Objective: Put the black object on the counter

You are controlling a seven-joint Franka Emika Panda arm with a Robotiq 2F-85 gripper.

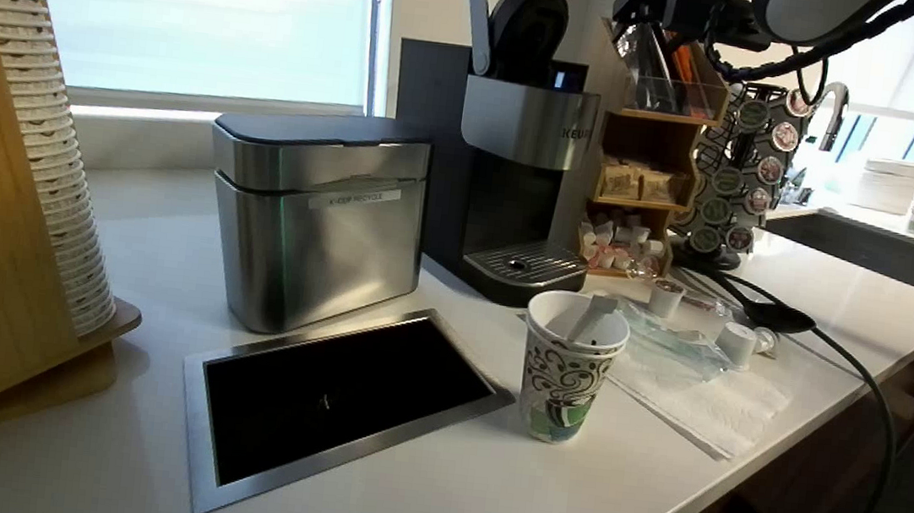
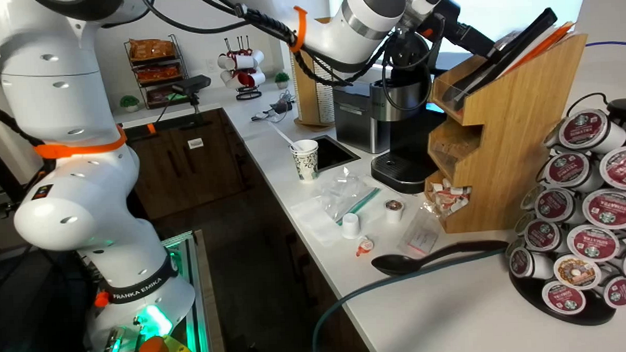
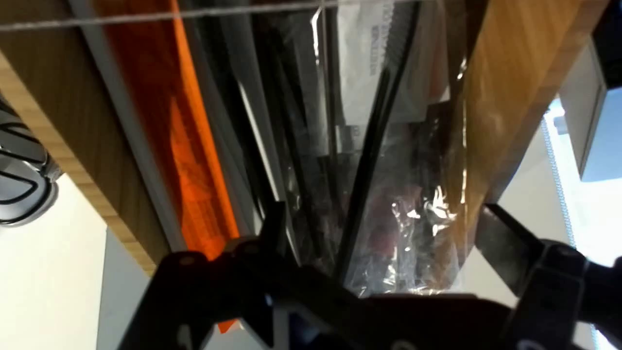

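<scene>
A slim black object (image 2: 529, 38) leans in the top bin of the wooden rack, beside an orange packet (image 2: 540, 48). In the wrist view, several slim dark items stand in the bin, among them a black stick (image 3: 362, 189) in clear plastic; I cannot tell which is the black object. My gripper (image 3: 384, 221) is open, its fingers apart with clear plastic packets between and beyond them. In an exterior view my gripper (image 2: 488, 50) is at the bin's front, close to the packets. The white counter (image 2: 453, 306) runs below, with a dark framed panel (image 1: 341, 389) set into it.
The wooden rack (image 2: 530, 137) stands between the coffee machine (image 1: 530, 128) and the pod carousel (image 2: 586, 234). A steel bin (image 1: 324, 226), paper cups (image 1: 566, 387), a black ladle (image 2: 399, 264), plastic bags and a napkin (image 1: 712, 411) are on the counter.
</scene>
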